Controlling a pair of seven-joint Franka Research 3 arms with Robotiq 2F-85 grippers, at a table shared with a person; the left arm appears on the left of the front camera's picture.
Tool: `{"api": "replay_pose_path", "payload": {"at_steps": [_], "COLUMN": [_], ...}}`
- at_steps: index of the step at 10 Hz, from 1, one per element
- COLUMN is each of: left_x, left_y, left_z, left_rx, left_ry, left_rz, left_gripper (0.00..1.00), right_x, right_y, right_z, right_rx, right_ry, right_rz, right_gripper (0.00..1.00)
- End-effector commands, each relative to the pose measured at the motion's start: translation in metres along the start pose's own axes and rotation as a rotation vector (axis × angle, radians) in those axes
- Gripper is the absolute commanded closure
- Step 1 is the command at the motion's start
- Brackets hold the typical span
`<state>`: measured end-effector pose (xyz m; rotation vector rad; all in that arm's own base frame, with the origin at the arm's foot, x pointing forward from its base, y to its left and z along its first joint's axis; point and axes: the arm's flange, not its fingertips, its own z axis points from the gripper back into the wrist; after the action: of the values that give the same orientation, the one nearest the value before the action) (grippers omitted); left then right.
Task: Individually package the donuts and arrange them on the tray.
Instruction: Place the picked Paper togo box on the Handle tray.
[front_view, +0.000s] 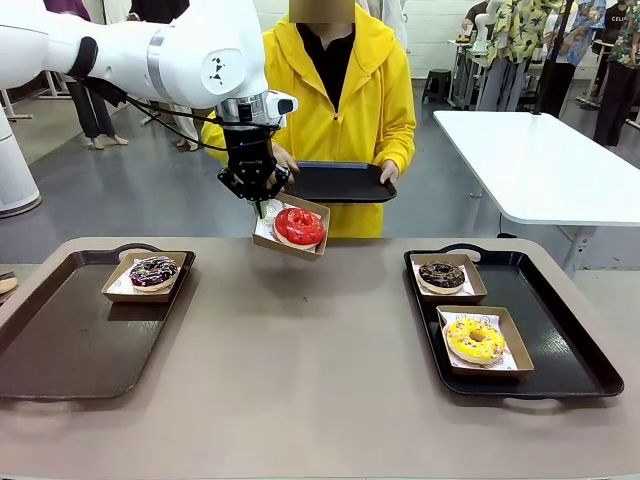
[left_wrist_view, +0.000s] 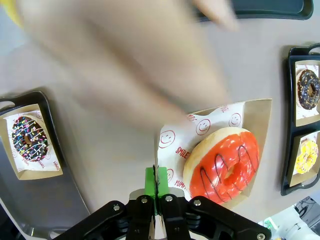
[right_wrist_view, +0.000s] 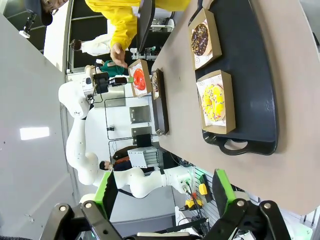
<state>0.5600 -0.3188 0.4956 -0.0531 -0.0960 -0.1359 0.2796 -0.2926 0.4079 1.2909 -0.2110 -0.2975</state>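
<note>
My left gripper (front_view: 262, 205) hangs above the table's far side, shut on the edge of a cardboard box (front_view: 314, 210) that holds the red donut (front_view: 299, 226). In the left wrist view the green pads (left_wrist_view: 150, 181) pinch the box's paper beside the red donut (left_wrist_view: 223, 165). The purple-iced donut (front_view: 153, 271) lies boxed on the left tray (front_view: 60, 340). The chocolate donut (front_view: 441, 274) and the yellow donut (front_view: 475, 339) lie boxed on the right tray (front_view: 560, 330). My right gripper (right_wrist_view: 165, 195) stands open with nothing in it, well off from the yellow donut (right_wrist_view: 213, 102).
A person in a yellow jacket stands at the far side holding a dark tray (front_view: 340, 182) just behind the held box. A blurred hand (left_wrist_view: 125, 65) reaches close over my left gripper. A white table (front_view: 540, 160) stands at the back right.
</note>
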Motion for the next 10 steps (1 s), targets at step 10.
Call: {"api": "replay_pose_path", "payload": {"at_steps": [10], "left_x": [-0.093], "left_y": [0.12], "left_z": [0.022], "left_rx": [-0.078], "left_ry": [0.023], "left_rz": [-0.192], "left_gripper": [0.99], "right_x": [-0.001], "right_y": [0.0], "right_z": [0.001], "right_rx": [0.007], "right_ry": [-0.002], "right_rz": [-0.005], "right_gripper": [0.0]}}
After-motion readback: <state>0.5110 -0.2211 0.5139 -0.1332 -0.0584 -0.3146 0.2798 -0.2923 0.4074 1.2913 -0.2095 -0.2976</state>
